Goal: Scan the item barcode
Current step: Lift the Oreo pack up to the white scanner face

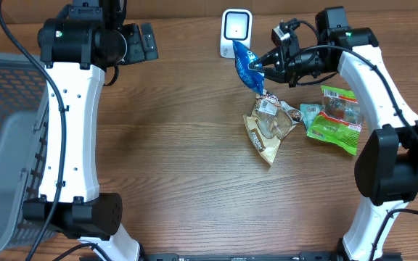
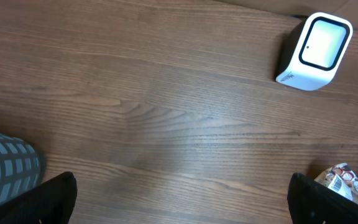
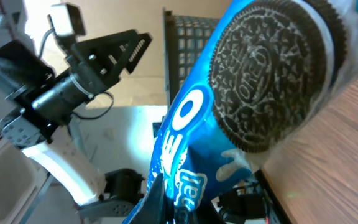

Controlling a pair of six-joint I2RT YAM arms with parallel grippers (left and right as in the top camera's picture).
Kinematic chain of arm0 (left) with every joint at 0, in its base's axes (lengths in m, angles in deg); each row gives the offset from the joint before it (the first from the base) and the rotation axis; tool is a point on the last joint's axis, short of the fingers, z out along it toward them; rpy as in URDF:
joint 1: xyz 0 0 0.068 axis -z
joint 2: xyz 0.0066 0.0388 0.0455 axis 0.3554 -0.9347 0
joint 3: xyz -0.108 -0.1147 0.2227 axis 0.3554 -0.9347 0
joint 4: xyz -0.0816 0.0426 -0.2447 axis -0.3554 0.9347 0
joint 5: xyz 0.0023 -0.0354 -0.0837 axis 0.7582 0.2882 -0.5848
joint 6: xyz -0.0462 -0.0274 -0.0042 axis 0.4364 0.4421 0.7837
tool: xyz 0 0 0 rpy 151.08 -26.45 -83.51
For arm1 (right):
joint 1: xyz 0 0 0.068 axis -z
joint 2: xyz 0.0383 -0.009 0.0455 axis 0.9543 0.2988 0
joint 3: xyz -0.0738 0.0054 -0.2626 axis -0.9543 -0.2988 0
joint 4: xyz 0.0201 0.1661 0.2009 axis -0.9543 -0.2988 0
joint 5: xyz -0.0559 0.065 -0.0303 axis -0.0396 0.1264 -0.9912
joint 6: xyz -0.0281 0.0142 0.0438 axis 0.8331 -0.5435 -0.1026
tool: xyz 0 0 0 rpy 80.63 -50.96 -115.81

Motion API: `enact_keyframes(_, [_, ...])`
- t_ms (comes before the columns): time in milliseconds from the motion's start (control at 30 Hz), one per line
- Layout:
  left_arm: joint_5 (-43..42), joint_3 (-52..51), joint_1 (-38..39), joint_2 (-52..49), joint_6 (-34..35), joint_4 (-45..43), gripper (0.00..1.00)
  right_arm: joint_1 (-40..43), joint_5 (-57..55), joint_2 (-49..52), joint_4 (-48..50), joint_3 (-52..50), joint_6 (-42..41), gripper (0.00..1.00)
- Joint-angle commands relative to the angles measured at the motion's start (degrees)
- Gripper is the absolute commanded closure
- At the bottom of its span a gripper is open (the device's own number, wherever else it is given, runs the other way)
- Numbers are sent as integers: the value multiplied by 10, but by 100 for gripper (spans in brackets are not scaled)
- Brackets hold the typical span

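Observation:
A blue Oreo packet [image 1: 247, 67] hangs in the air just in front of the white barcode scanner [image 1: 236, 27], at the back middle of the table. My right gripper [image 1: 264, 64] is shut on the packet's edge. In the right wrist view the packet [image 3: 247, 106] crosses the middle and upper right of the frame, with the cookie picture facing the camera. My left gripper [image 1: 145, 42] stands open above the table at the back left, nothing between its fingertips [image 2: 51, 199]. The scanner [image 2: 314, 51] shows at the top right of the left wrist view.
A tan snack bag [image 1: 269, 127] and a green packet [image 1: 334, 119] lie on the wooden table right of centre. A grey mesh basket [image 1: 6, 145] stands at the left edge. A corner of a snack bag [image 2: 347, 180] shows in the left wrist view.

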Motion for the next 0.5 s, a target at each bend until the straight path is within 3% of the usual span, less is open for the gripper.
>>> enact_keyframes(0, [7,12,0,18,-11,-2,0,-4,49,-16,50,12,-66,96])
enact_keyframes(100, [7,12,0,18,-11,-2,0,-4,49,-16,99,12,-122,96])
enact_keyframes(300, [7,12,0,18,-11,-2,0,-4,49,-16,161,12,-312,96])
enact_keyframes(467, [7,12,0,18,-11,-2,0,-3,37,-16,271,12,-359,96])
